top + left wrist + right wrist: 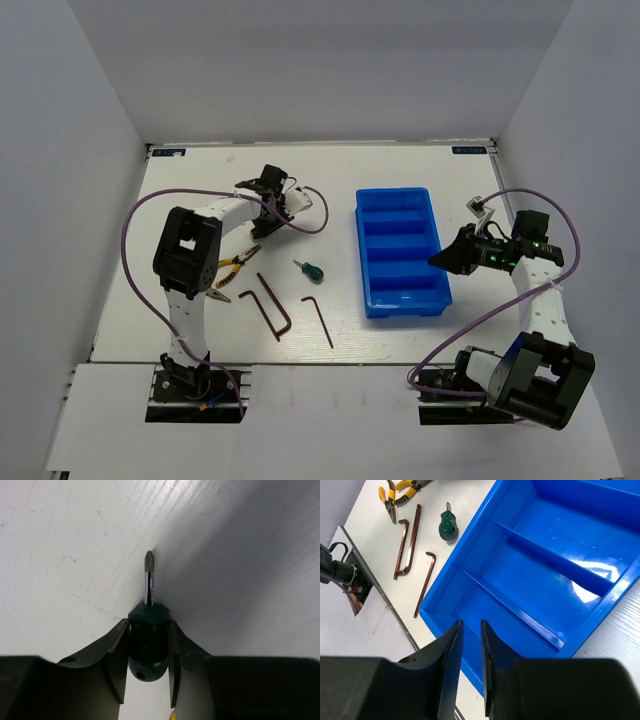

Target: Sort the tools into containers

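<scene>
Top external view: white table (200, 170) is boxed by walls (60, 150) on the left, far and right, with open room on the far strip and the near edge. Left arm is folded high and reaches far, its left gripper (268, 195) low over the table. Near of it lie the pliers (236, 265), then the hex keys (272, 305). A loose screwdriver (310, 269) sits between them and the blue tray (405, 308). Right arm has its elbow raised, and the right gripper (440, 258) points left at the tray's right rim.

Left wrist view alone shows the fingers (116, 660) clamped on the held screwdriver (146, 630); cannot tell if the tip touches.

Right wrist view: fingers (451, 650) a narrow gap apart, nothing between, above the tray's nearest section.
</scene>
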Robot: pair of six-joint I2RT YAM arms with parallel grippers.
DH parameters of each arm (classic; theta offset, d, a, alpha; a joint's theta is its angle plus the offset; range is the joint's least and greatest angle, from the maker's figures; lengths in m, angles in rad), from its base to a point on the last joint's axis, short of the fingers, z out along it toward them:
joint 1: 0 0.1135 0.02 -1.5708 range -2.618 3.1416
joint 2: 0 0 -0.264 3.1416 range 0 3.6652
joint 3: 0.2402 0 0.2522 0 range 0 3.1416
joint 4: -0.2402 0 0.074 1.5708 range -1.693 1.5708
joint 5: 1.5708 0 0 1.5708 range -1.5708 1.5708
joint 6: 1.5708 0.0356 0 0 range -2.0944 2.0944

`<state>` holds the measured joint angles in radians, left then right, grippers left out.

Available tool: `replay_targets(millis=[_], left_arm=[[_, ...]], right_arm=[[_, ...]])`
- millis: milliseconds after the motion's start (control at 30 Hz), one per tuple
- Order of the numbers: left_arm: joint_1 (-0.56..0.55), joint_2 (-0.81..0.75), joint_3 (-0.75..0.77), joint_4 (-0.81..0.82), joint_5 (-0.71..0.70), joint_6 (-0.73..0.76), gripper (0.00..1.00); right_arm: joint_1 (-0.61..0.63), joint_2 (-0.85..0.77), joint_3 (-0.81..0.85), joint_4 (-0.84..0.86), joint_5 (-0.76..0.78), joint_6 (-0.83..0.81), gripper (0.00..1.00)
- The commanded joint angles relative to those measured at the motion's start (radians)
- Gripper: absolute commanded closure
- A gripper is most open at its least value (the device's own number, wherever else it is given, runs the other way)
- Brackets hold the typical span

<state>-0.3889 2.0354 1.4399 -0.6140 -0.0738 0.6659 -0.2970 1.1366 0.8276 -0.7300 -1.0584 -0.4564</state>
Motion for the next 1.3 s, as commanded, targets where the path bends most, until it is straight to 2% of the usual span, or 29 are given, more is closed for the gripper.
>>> replay_targets(millis=[0,133,200,233,400,433,467,500,533,567,600,633,667,700,767,800,833,900,933,1067,1167,1267], left_arm=[[0.008,0.039,0.014,-0.043,0.045,-0.015,0.64],[0.008,0.048,0.024,-0.062,0.066,-0.015,0.65],[0.008,0.048,0.033,-0.072,0.075,-0.025,0.71],[0.008,0.048,0.045,-0.085,0.095,-0.025,0.78],[0.008,0.057,0.129,-0.136,0.144,-0.089,0.93],[0.008,0.057,0.173,-0.148,0.169,-0.126,0.96],[0.008,0.057,0.194,-0.161,0.184,-0.143,1.0],[-0.004,0.036,0.207,-0.161,0.184,-0.17,1.0],[-0.017,0.025,0.236,-0.161,0.174,-0.211,1.0],[-0.018,0.011,0.237,-0.161,0.187,-0.224,1.0],[-0.028,-0.006,0.25,-0.144,0.203,-0.25,1.0],[-0.028,-0.053,0.251,-0.132,0.245,-0.276,1.0],[-0.037,-0.081,0.251,-0.116,0.285,-0.302,1.0],[-0.038,-0.11,0.24,-0.057,0.363,-0.321,1.0],[-0.062,-0.188,0.205,0.006,0.507,-0.33,1.0],[-0.062,-0.211,0.179,0.055,0.704,-0.33,1.0],[-0.073,-0.236,0.109,0.192,0.788,-0.33,1.0],[-0.1,-0.27,0.047,0.345,0.95,-0.391,1.0],[-0.11,-0.27,0.03,0.459,0.973,-0.419,1.0],[-0.156,-0.222,0.042,0.669,1.029,-0.535,1.0],[-0.202,-0.106,0.135,0.695,1.063,-0.583,1.0],[-0.243,-0.014,0.218,0.704,1.039,-0.614,1.0]], right_arm=[[-0.004,-0.005,0.025,-0.002,-0.034,-0.019,0.73],[-0.004,-0.012,0.025,-0.002,-0.035,-0.018,0.73],[-0.005,-0.015,0.024,-0.003,-0.038,-0.018,0.73],[-0.004,-0.018,0.024,-0.002,-0.035,-0.018,0.73],[-0.005,-0.024,0.021,-0.002,-0.035,-0.018,0.72],[-0.005,-0.024,0.022,0.0,-0.034,-0.018,0.67],[-0.007,-0.026,0.019,0.0,-0.031,-0.019,0.55],[-0.004,-0.024,0.021,0.001,-0.028,-0.016,0.45],[-0.004,-0.026,0.018,0.001,-0.023,-0.016,0.38],[-0.004,-0.028,0.018,0.007,-0.023,-0.016,0.38],[-0.004,-0.029,0.016,0.007,-0.022,-0.016,0.45],[-0.005,-0.031,0.016,0.004,-0.025,-0.016,0.77],[-0.005,-0.031,0.016,0.007,-0.023,-0.016,0.92],[-0.005,-0.031,0.018,0.007,-0.017,-0.016,1.0],[-0.005,-0.028,0.016,0.009,-0.011,-0.016,1.0],[-0.004,-0.029,0.016,0.011,0.001,-0.011,1.0],[-0.004,-0.031,0.015,0.024,0.009,-0.005,1.0],[-0.004,-0.034,0.007,0.043,0.03,0.015,1.0],[-0.004,-0.037,0.005,0.055,0.035,0.018,1.0],[-0.007,-0.047,-0.004,0.067,0.051,0.028,0.98],[-0.008,-0.052,-0.007,0.08,0.061,0.036,0.97],[-0.011,-0.055,-0.007,0.081,0.072,0.038,0.95]])
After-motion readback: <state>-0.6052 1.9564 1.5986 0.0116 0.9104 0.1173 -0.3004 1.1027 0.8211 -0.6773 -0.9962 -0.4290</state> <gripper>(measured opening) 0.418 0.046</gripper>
